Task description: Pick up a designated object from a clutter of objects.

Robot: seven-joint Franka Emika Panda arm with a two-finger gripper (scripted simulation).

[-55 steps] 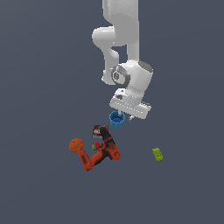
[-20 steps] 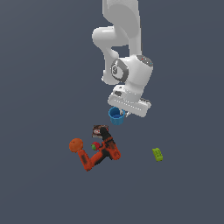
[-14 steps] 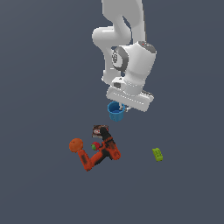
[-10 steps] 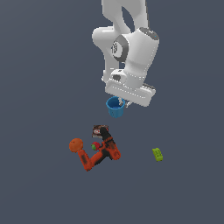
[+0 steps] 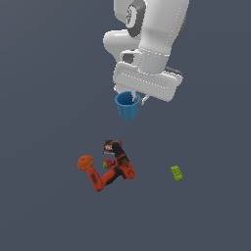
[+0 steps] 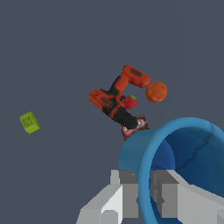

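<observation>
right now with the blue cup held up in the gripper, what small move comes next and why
Probably a short further straight lift, grip unchanged. The gripper pinches the rim of the small bright blue bucket-shaped cup, which hangs above the red-orange drill-like tool and orange ball, so holding it steady is what's left.

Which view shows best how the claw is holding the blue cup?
The wrist view: the claw pinches the blue cup by its rim, one finger outside the wall, one inside the mouth. The exterior view shows the whole cup hanging under the claw, well above the clutter, but the fingers are mostly hidden.
</observation>
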